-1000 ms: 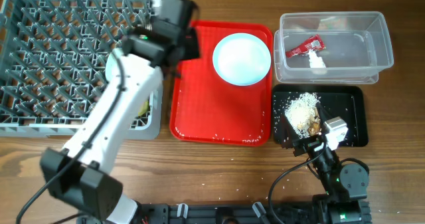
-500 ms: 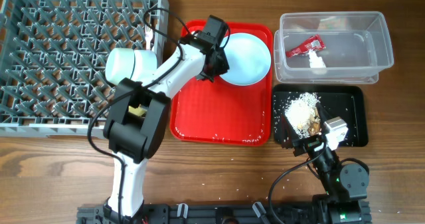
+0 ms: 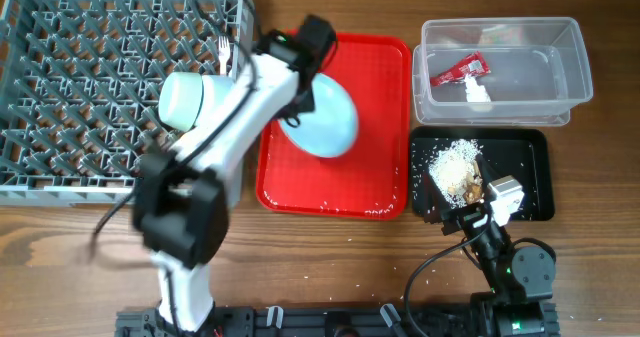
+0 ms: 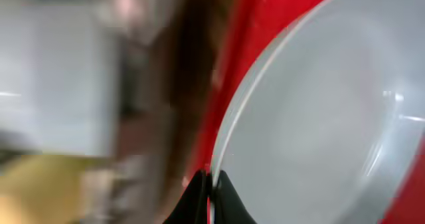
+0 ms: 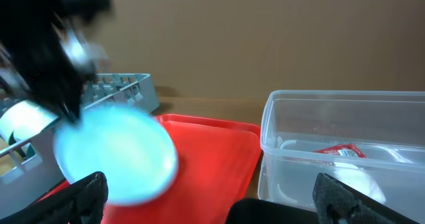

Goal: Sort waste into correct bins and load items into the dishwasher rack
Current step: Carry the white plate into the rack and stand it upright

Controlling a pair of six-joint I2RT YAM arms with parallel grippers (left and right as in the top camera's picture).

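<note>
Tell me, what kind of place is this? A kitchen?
Probably a robot practice table set up like a kitchen clean-up spot: a grey dishwasher rack, a red tray, a blue plate and a clear tub holding rubbish.

Pale blue plate [image 3: 330, 122]: smooth, glossy. Red tray [image 3: 340, 187]: glossy plastic. Dishwasher rack [image 3: 80, 77]: matt grey plastic. Clear tub [image 3: 572, 77]: transparent smooth plastic. Black tray [image 3: 530, 167]: smooth plastic, slight sheen. Food scraps [image 3: 452, 162]: rough, crumbly. Bench top [image 3: 330, 267]: matt wood grain.
</note>
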